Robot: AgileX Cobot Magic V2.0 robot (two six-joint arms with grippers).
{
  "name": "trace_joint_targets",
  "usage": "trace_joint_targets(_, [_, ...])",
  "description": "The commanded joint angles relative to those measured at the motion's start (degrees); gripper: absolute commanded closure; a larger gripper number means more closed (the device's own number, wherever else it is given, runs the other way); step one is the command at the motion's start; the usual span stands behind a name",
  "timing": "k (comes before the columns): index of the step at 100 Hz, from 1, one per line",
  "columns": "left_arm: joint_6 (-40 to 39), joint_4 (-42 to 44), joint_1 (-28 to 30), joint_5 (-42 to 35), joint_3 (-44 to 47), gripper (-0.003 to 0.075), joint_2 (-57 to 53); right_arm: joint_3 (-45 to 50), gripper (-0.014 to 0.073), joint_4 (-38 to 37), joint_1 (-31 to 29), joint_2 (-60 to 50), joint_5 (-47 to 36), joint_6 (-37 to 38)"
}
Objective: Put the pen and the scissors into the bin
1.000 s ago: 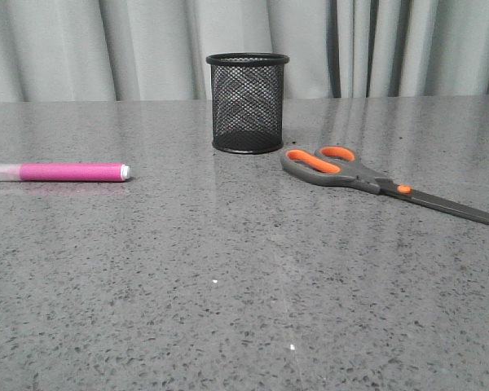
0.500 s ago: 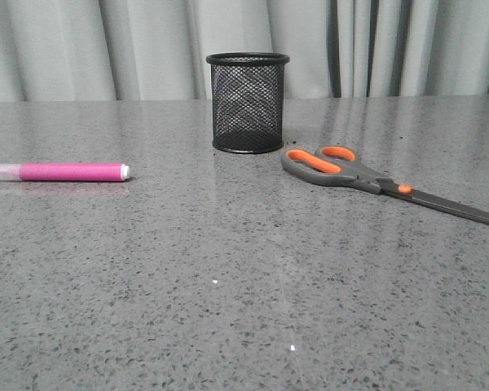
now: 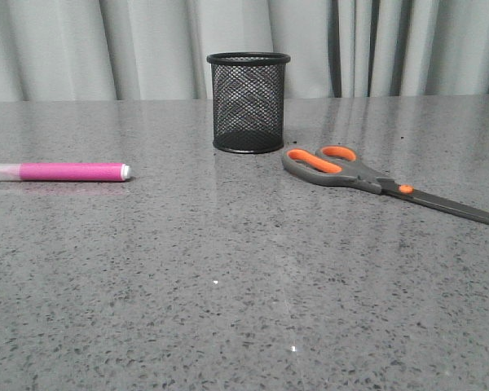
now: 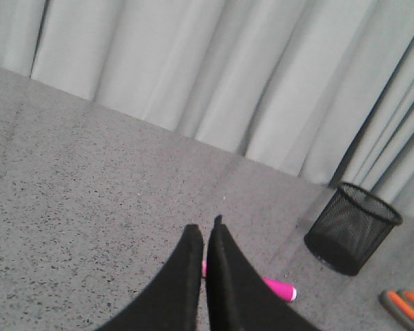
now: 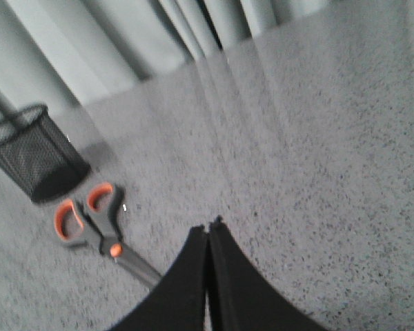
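The pink pen (image 3: 69, 171) lies flat on the grey table (image 3: 228, 277) at the left, its whitish cap toward the table's left edge. The black mesh bin (image 3: 248, 103) stands upright at the back centre. The scissors (image 3: 367, 179) lie flat right of the bin, orange-lined handles toward it, blades pointing right. Neither gripper shows in the front view. My left gripper (image 4: 204, 231) is shut and empty above the table, with the pen (image 4: 281, 289) partly hidden behind its fingers and the bin (image 4: 352, 227) beyond. My right gripper (image 5: 208, 226) is shut and empty, with the scissors (image 5: 96, 231) and bin (image 5: 31, 158) off to one side.
A grey pleated curtain (image 3: 106, 49) hangs behind the table's far edge. The speckled grey tabletop carries nothing else besides the three task objects.
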Motion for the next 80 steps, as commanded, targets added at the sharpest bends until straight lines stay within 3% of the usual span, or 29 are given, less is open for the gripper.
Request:
trace_joint_targets(1, [0.40,4.22,0.03,1.90,-7.08,0.0739,6.97,-6.40,0.0641,-0.84,-0.36,7.04,0.57,-3.43])
trace_joint_targets(26, [7.08,4.41,0.03,10.14,-17.54,0.0739,21.07,-17.41,0.0638,-0.70,0.12,21.62,8.43,-7.86])
trace_joint_targets(35, [8.15,3.15,0.03,10.23,-18.65,0.0724,24.26,-19.20,0.0564,-0.05,0.12,23.93,9.22,-9.71])
trace_joint_targets(42, [10.62,1.07,0.03,10.23,-19.27,0.0660,26.50,-20.08,0.0438,0.50,0.12,25.07,9.67,-10.41])
trace_joint_targets(55, [16.03,-4.34,0.03,10.38,-20.81,0.0451,30.72,-21.00,0.0168,1.08,0.12,26.58,10.04,-10.76])
trace_joint_targets(64, [20.73,-8.28,0.03,11.35,-22.27,0.0337,33.37,-21.00,0.0141,1.21,0.12,26.68,10.04,-11.24])
trace_joint_targets(80, [35.34,-17.58,0.03,15.92,-25.94,0.0344,40.40,-21.00,0.0141,1.62,0.12,26.68,10.04,-12.56])
